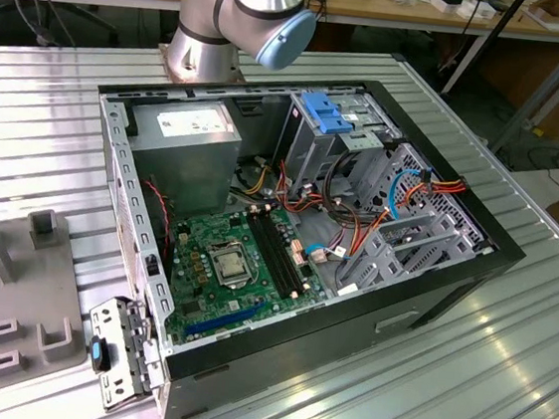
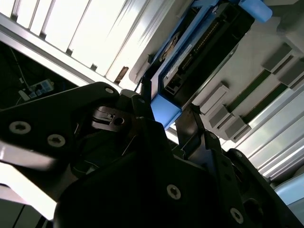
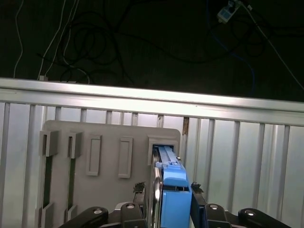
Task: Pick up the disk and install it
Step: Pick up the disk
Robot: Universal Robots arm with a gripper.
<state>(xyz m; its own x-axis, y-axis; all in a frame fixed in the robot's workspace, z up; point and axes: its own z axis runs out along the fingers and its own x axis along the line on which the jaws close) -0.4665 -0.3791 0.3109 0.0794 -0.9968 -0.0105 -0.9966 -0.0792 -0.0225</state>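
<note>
In the slot of the grey plastic holder plate [image 3: 109, 190] on the ribbed metal counter [image 3: 247, 156], the blue-railed dark disk [image 3: 175, 183] stands on edge. My gripper [image 3: 168, 189] straddles it; clamped or not, I cannot tell. Step: pick-up. Extraction likely needs a straight pull. No writing legible.

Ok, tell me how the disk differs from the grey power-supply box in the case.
The disk is slim with a blue rail; the power-supply box is a blocky grey unit with a white sticker. The disk stands on edge in a slot of the grey fixture, outside the computer case; the box sits mounted inside it. The gripper is at the disk, not the box. Both are rectangular.
</note>
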